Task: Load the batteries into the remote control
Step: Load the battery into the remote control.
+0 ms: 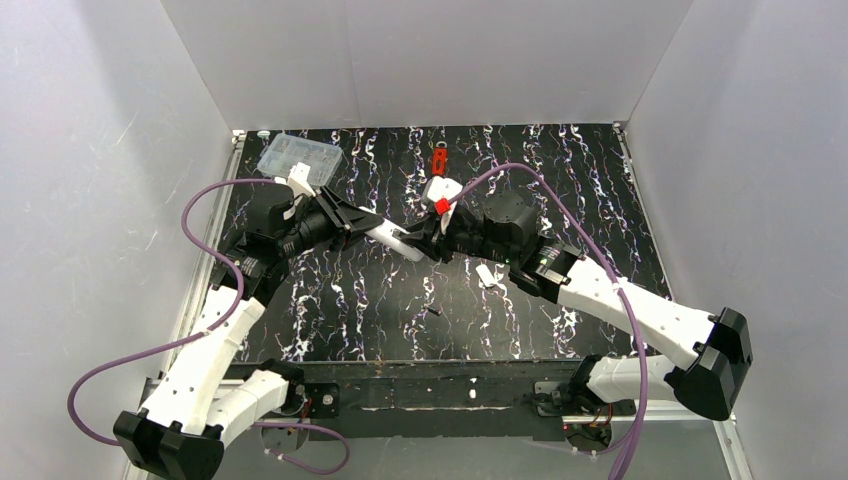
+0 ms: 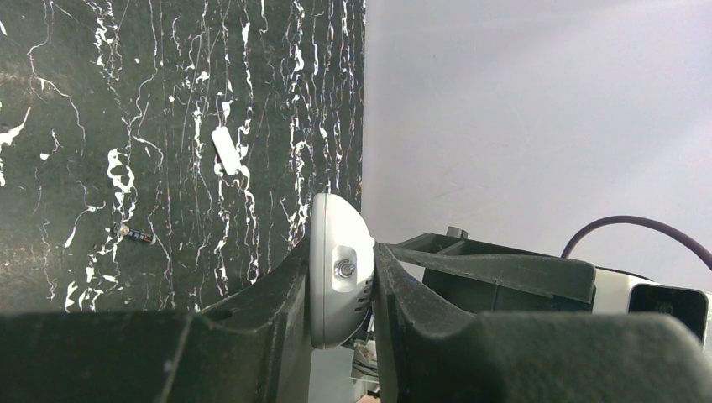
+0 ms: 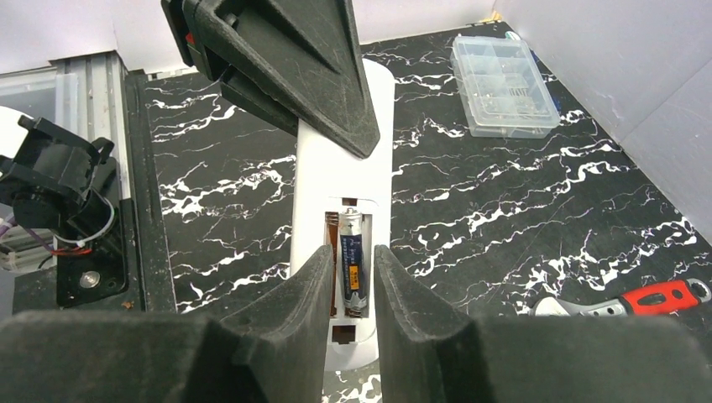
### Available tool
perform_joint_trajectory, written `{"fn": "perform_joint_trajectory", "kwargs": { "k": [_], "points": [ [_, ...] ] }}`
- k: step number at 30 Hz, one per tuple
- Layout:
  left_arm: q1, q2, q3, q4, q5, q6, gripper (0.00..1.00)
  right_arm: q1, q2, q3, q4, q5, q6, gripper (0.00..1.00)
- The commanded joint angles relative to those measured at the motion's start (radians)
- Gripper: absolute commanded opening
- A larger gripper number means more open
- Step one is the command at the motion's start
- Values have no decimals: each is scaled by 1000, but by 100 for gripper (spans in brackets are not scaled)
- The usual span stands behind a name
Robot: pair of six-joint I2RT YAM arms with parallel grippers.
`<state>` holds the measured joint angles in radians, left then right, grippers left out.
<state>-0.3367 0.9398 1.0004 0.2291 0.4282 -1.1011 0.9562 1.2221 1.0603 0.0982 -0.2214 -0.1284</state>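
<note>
My left gripper is shut on one end of the white remote control, holding it above the table. The right wrist view looks down on the remote control's back. One dark battery lies in the open recess, with an empty slot to its left. My right gripper hovers over that recess, its jaws narrowly apart on either side of the battery and not gripping it. A second battery lies loose on the table. From above, the left gripper and right gripper meet at the remote control.
The small white battery cover lies on the marble-patterned table by the right arm. A red-handled wrench is near the back. A clear compartment box stands at the back left. White walls enclose the table.
</note>
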Motion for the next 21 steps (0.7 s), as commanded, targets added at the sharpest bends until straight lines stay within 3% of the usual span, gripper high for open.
{"fn": "perform_joint_trajectory", "kwargs": {
  "k": [1, 21],
  "points": [
    [-3, -15, -4, 42, 32, -2, 0, 6, 3, 27, 3, 25, 13, 31],
    [-3, -7, 3, 43, 35, -1, 0, 6, 12, 32, 6, 31, 24, 21]
  ]
}}
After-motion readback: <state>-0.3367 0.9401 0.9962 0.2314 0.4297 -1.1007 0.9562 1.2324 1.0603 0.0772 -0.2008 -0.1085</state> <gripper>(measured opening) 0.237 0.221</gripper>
